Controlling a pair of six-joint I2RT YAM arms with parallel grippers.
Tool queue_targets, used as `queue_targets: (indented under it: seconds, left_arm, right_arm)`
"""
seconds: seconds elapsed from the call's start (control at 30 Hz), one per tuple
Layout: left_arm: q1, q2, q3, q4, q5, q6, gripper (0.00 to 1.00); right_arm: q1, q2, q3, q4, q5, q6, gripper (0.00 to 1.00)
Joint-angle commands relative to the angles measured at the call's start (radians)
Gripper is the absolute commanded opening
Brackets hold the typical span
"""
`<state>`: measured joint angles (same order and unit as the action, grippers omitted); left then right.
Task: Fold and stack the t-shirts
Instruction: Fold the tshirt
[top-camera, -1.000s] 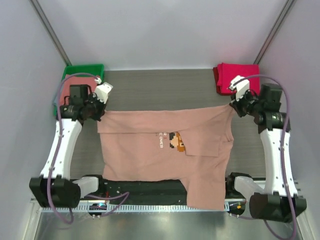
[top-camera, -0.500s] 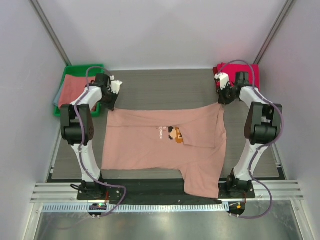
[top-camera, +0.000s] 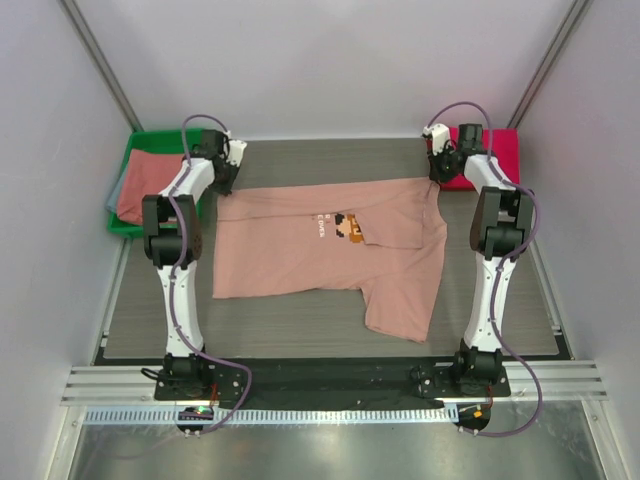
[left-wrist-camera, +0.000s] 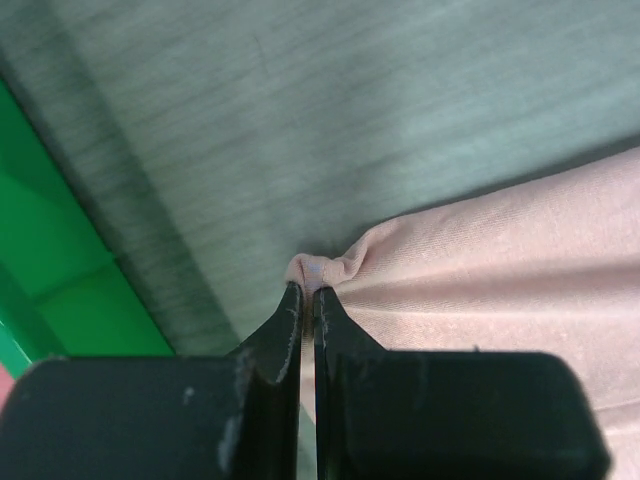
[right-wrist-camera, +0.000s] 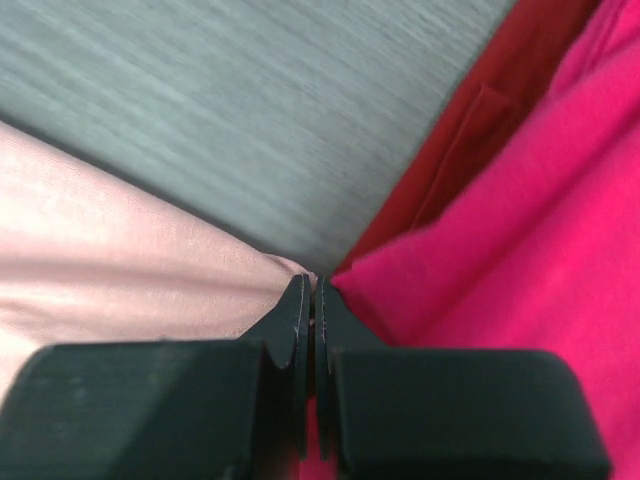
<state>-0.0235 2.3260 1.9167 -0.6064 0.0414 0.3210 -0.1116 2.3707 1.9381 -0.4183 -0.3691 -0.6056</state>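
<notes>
**A:** how are the arms posed here?

**B:** the left arm (top-camera: 176, 240) and right arm (top-camera: 498, 235) are both stretched out to the far side of the grey wood-grain table (top-camera: 330, 160). The left gripper (left-wrist-camera: 307, 292) is pinched tight on the far-left corner of the dusty salmon-pink cotton t-shirt with a pixel-art print (top-camera: 300, 265). The right gripper (right-wrist-camera: 308, 285) is clamped on the far-right corner.

**A:** where's the shirt itself?

**B:** flat on the table, spread between the two grippers and running back toward the bases, one sleeve nearest the right arm's base.

**A:** counts?

**B:** two arms and one spread pink tee. One bright magenta folded t-shirt (right-wrist-camera: 520, 250) lies just right of the right gripper. One green plastic bin (top-camera: 165, 135) is just left of the left gripper, with a salmon folded garment (top-camera: 142, 185) on top. Can't tell how many are under it.
</notes>
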Motion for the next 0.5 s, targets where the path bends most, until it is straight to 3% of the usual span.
queue_targets:
  seconds: [0.0,0.17,0.27,0.3,0.33,0.4,0.47]
  left_arm:
    - [0.007,0.029,0.045,0.068,-0.098,0.001,0.00]
    - [-0.006,0.061,0.077,0.097,-0.124,-0.014,0.02]
    - [-0.015,0.069,0.114,0.132,-0.164,-0.052,0.14]
    - [-0.016,0.065,0.134,0.140,-0.178,-0.065,0.20]
    - [-0.019,0.052,0.146,0.148,-0.204,-0.071,0.24]
    - [-0.027,0.032,0.169,0.174,-0.238,-0.104,0.45]
    - [-0.035,-0.010,0.182,0.188,-0.288,-0.126,0.56]
  right_arm:
    - [0.003,0.044,0.103,0.030,0.050,0.013,0.01]
    - [0.009,0.094,0.180,0.032,0.070,0.015,0.01]
    - [0.016,0.110,0.212,0.056,0.093,0.044,0.04]
    - [0.026,0.108,0.222,0.064,0.099,0.055,0.07]
    - [0.029,0.101,0.238,0.079,0.102,0.072,0.17]
    - [0.041,0.084,0.248,0.104,0.110,0.087,0.27]
    - [0.047,0.049,0.257,0.116,0.121,0.119,0.29]
